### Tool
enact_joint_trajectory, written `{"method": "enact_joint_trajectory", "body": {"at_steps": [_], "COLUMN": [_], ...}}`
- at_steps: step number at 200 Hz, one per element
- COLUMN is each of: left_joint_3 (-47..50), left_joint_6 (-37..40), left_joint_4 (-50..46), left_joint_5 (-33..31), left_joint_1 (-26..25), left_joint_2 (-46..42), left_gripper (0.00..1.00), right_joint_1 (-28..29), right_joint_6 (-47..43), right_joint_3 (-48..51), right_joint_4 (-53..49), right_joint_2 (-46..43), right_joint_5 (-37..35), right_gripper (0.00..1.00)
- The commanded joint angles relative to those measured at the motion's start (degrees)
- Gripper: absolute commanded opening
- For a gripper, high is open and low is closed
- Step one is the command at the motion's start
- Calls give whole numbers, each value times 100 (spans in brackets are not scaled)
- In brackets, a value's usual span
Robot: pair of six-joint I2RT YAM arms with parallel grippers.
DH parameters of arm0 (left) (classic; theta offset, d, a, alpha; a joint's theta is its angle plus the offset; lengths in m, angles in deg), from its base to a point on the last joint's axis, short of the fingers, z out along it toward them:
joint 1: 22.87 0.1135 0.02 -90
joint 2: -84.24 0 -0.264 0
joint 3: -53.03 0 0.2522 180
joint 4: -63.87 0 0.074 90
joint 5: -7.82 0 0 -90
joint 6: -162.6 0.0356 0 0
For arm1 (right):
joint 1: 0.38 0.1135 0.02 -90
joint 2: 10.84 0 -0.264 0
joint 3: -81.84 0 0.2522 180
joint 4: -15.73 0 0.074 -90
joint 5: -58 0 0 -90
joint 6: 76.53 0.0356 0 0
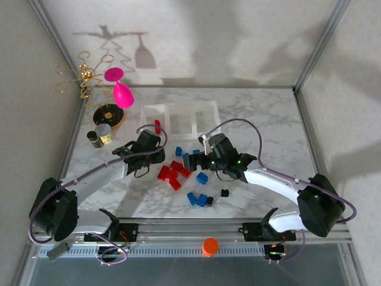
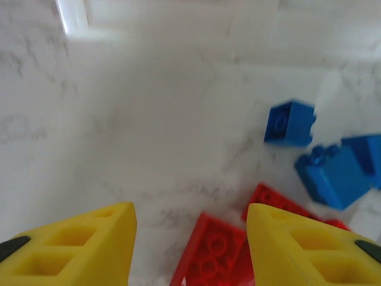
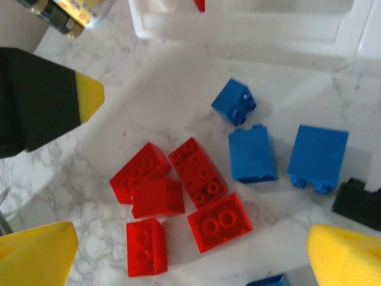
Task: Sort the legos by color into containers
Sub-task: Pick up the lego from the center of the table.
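Top external: I see one red brick (image 1: 158,126), I think, in the leftmost bin (image 1: 150,111); other bricks (image 1: 172,174) lie on the table (image 1: 268,131). My left gripper (image 2: 189,235) is half open, right gripper (image 3: 190,253) wide, both empty.

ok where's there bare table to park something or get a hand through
Widest bare patch: the back right of the table, between the containers and the right wall. A smaller one lies near left, between the red legos and the left arm. Crowded: the centre, with red and blue legos, and the back left around the jar.
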Motion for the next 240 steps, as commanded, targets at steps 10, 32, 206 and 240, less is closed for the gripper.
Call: {"method": "enact_joint_trajectory", "body": {"at_steps": [10,32,206,240], "left_joint_3": [222,464,495,319], "left_joint_6": [-362,-500,-187,30], "left_joint_4": [-668,-751,-223,126], "left_joint_5": [-53,15,-337,-377], "left_joint_1": [-470,-620,-1077,-894], "left_joint_2": [-157,-278,699,1053], "left_gripper": [54,55,62,61], "right_joint_1": [213,243,276,277], "right_joint_6": [181,289,419,406], "right_joint_3": [170,265,301,312], "right_joint_4": [-11,35,115,123], "right_joint_2": [112,117,107,88], "right_joint_5": [-129,-226,-353,-432], "right_gripper": [99,99,99,99]}}
